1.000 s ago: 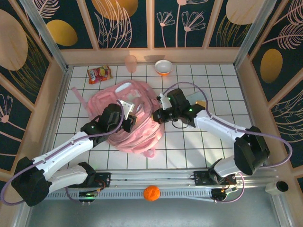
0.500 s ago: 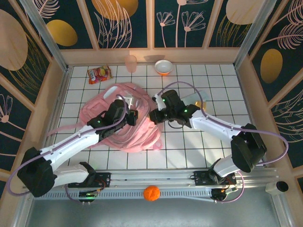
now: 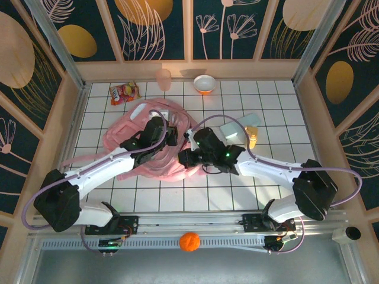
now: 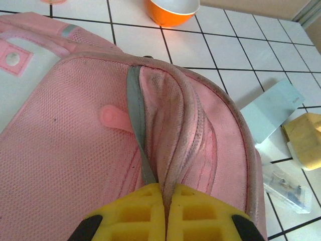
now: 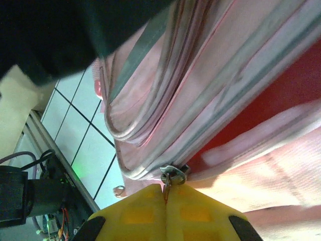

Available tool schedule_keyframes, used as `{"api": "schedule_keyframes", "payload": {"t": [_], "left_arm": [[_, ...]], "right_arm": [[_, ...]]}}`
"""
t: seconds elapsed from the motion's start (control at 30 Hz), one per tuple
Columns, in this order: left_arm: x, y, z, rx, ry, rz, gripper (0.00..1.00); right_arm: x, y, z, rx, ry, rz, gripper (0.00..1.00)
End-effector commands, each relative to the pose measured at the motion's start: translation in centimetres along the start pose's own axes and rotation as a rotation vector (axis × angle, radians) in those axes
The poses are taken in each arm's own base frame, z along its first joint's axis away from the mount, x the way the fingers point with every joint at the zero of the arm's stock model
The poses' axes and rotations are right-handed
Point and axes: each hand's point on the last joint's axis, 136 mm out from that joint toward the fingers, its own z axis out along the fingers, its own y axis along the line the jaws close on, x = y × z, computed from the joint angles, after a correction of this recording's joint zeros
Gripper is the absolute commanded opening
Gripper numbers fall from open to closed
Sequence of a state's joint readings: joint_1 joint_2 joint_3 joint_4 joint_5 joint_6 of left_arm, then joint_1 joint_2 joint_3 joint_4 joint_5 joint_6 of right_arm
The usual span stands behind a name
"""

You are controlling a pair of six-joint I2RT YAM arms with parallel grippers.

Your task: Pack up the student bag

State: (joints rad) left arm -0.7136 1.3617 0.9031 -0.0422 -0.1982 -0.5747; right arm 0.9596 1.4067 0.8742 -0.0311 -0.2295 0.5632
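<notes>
The student bag (image 3: 139, 148) is a soft pink backpack with pale zip trim, lying crumpled at the table's centre left. My left gripper (image 3: 169, 137) is at its upper right part, and its yellow fingers (image 4: 138, 211) are shut on a raised fold of pink fabric (image 4: 173, 125) beside a grey strap. My right gripper (image 3: 185, 158) is at the bag's right edge, shut on the metal zip pull (image 5: 173, 174). Above that pull the zip gapes and shows a red inside (image 5: 301, 85).
A snack packet (image 3: 124, 93), a pink cup (image 3: 163, 78) and an orange-and-white bowl (image 3: 204, 84) stand along the back. A light blue box (image 3: 240, 127) and a yellow bottle (image 3: 253, 137) lie right of the bag. An orange ball (image 3: 189, 241) sits by the front rail.
My left gripper has moved toward the back with the fabric in it. My right gripper has moved left and toward the front with the zip pull. The bag has shifted and bunched between them.
</notes>
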Motion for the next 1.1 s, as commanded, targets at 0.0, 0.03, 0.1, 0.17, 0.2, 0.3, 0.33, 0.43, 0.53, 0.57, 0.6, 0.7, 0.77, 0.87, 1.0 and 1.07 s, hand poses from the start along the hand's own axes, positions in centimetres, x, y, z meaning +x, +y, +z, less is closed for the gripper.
{"api": "schedule_keyframes", "payload": {"t": [0.0,0.03,0.1,0.17,0.2,0.3,0.33,0.43,0.53,0.57,0.6,0.7,0.77,0.87,1.0,1.07], "left_arm": [[-7.5,-2.3,-1.2,0.068,-0.259,-0.12,0.0],[-7.6,-2.4,-1.2,0.07,-0.263,-0.125,0.0],[-7.7,-2.3,-1.1,0.067,-0.269,-0.129,0.0],[-7.9,-2.2,-1.0,0.063,-0.276,-0.129,0.0],[-9.1,-2.8,-1.5,0.079,-0.3,-0.136,0.0],[-9.3,-2.8,-1.5,0.082,-0.307,-0.137,0.0],[-9.4,-2.7,-1.5,0.081,-0.311,-0.135,0.0],[-9.6,-2.9,-1.9,0.096,-0.322,-0.115,0.0],[-9.8,-3.2,-2.3,0.11,-0.324,-0.066,0.0],[-9.7,-3.1,-2.4,0.105,-0.322,-0.047,0.0],[-9.8,-3.1,-2.7,0.1,-0.329,-0.025,0.0],[-8.7,-2.4,-3.0,0.097,-0.318,0.04,0.0],[-8.3,-2.7,-3.5,0.125,-0.318,0.085,0.0],[-7.7,-3.2,-4.2,0.163,-0.31,0.173,0.0],[-6.5,-4.5,-4.8,0.245,-0.271,0.303,0.0],[-6.2,-4.6,-4.9,0.252,-0.26,0.315,0.0]], "right_arm": [[0.3,3.2,-0.8,-0.088,-0.049,0.089,0.0],[0.6,3.5,-0.6,-0.083,-0.056,0.101,0.0],[1.1,3.8,-0.2,-0.069,-0.061,0.121,0.0],[1.8,4.2,0.3,-0.066,-0.067,0.138,0.0],[2.2,4.3,0.6,-0.063,-0.074,0.15,0.0],[2.7,4.8,0.8,-0.079,-0.103,0.194,0.0],[2.9,4.9,0.8,-0.085,-0.111,0.203,0.0],[2.8,5.3,0.7,-0.092,-0.119,0.202,0.0],[2.1,5.7,-0.1,-0.092,-0.143,0.185,0.06],[1.8,5.9,-0.7,-0.103,-0.157,0.178,0.12],[1.2,6.2,-1.5,-0.121,-0.18,0.169,0.21],[-0.7,5.7,-3.8,-0.137,-0.234,0.18,0.43],[-1.6,4.8,-5.0,-0.14,-0.237,0.203,0.49],[-3.1,3.4,-6.6,-0.138,-0.252,0.233,0.51],[-6.1,1.2,-8.4,-0.12,-0.306,0.243,0.53],[-7.6,0.5,-8.7,-0.131,-0.333,0.251,0.53]]}}
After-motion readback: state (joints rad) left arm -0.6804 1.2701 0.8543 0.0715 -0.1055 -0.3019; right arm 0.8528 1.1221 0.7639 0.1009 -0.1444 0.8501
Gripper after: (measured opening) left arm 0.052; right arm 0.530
